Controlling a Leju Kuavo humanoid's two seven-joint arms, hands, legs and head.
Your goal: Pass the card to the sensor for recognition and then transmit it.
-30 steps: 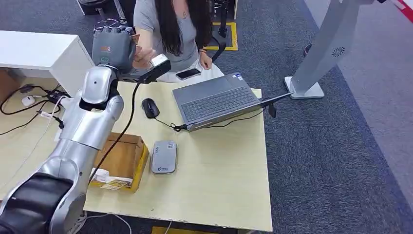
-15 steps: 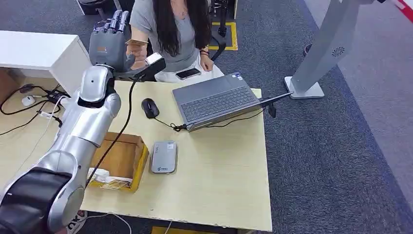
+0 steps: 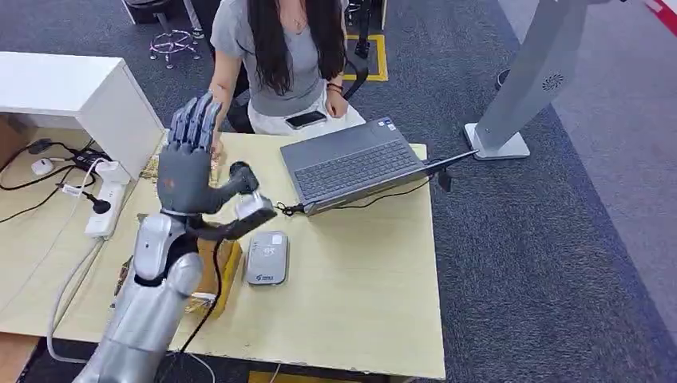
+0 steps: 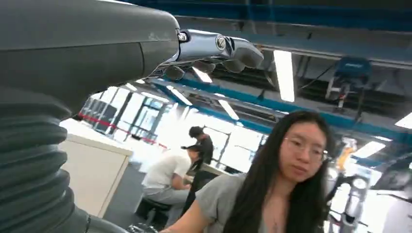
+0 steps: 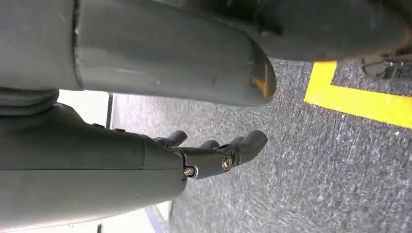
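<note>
My left hand (image 3: 188,163) is raised over the table's far left part, fingers straight and spread, holding nothing. In the left wrist view its fingertips (image 4: 221,48) point toward the person (image 4: 286,184) seated across the table. The grey card sensor (image 3: 267,257) lies flat on the table, just right of my forearm. The person (image 3: 279,56) reaches one arm down behind my fingers, and I cannot make out the card there. My right hand (image 5: 214,153) hangs over grey carpet with fingers loosely apart and nothing in it.
An open cardboard box (image 3: 215,267) sits left of the sensor. An open laptop (image 3: 351,163) with its cable, a black mouse (image 3: 239,170) and a phone (image 3: 307,120) lie toward the far side. A white cabinet (image 3: 72,88) and a power strip (image 3: 108,207) stand left.
My left arm has drawn back from the person and come down over the table with nothing in the hand. The person, who held the card half a second ago, has lowered that arm.
</note>
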